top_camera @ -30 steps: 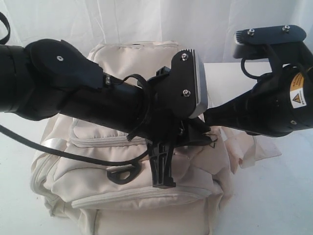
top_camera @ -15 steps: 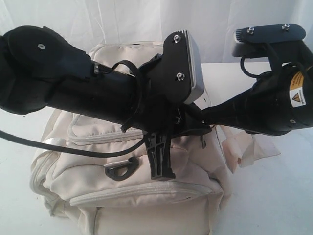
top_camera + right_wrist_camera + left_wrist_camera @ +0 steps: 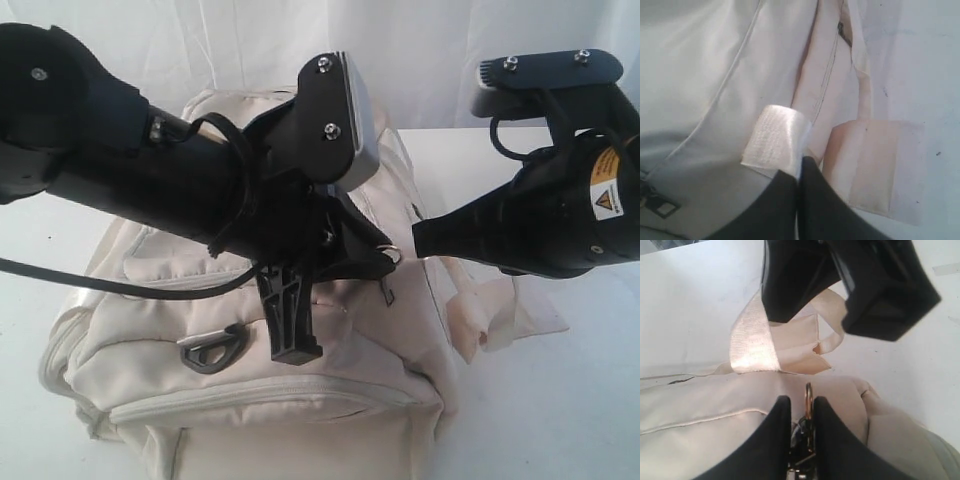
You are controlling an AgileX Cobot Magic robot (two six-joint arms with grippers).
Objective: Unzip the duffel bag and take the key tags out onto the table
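From where I stand, the left gripper has its fingers almost together, pinching a thin metal ring that stands upright between the tips. It looks like the zip pull, though I cannot be sure. The right gripper is fully pinched on the glossy strap, which loops out just past its fingertips.

The duffel bag lies on the table, directly under both pairs of fingers. Its length seems to run from the back of the table toward the front, with the strap end pointing toward the right fingers. The pocket zips run across it. The key tags are not in sight; I take them to be inside.

The worry is the ring. It is slim and held edge-on, so a sideways tug could pop it out of the pinch. The slick strap may also slide through the right fingers, and then the whole soft bag would drag along instead of the zip opening.
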